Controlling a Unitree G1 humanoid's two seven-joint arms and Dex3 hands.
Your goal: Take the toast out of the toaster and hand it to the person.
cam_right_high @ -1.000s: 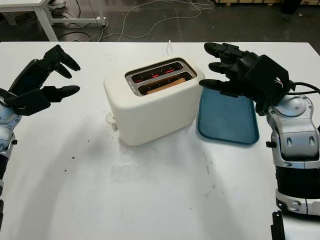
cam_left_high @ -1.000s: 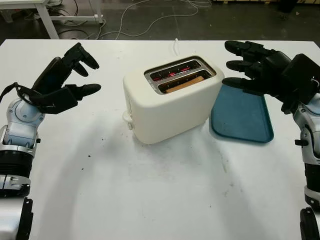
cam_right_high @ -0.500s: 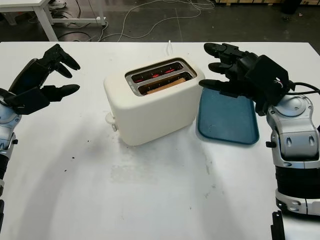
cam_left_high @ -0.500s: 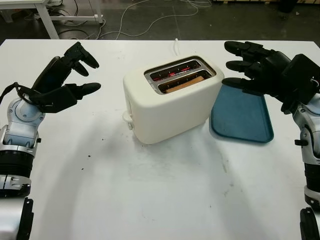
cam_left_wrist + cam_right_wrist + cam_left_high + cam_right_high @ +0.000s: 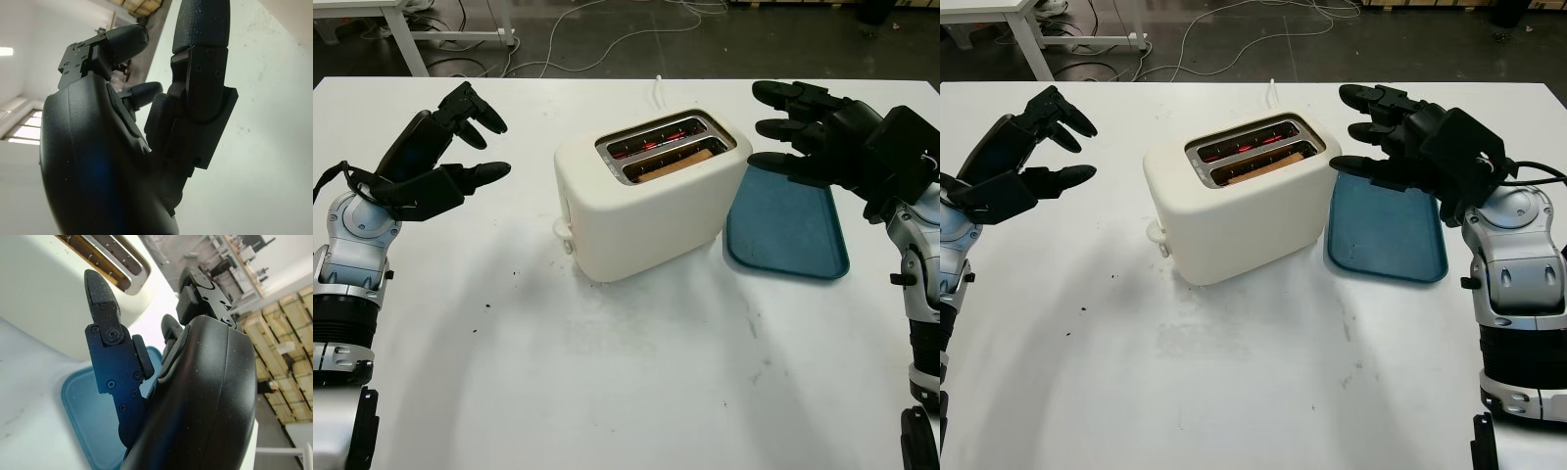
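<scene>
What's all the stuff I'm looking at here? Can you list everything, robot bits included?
table: one, white, under everything
toaster: one, cream, mid-table, two top slots with a red glow inside
toast: one slice, brown, sunk in the slot nearer the robot
tray: one, blue, flat on the table just right of the toaster
crumbs: a few, dark, on the table's left part
cables: several, pale, on the floor beyond the table
left hand: one, black, open, raised left of the toaster
right hand: one, black, open, above the tray
</scene>
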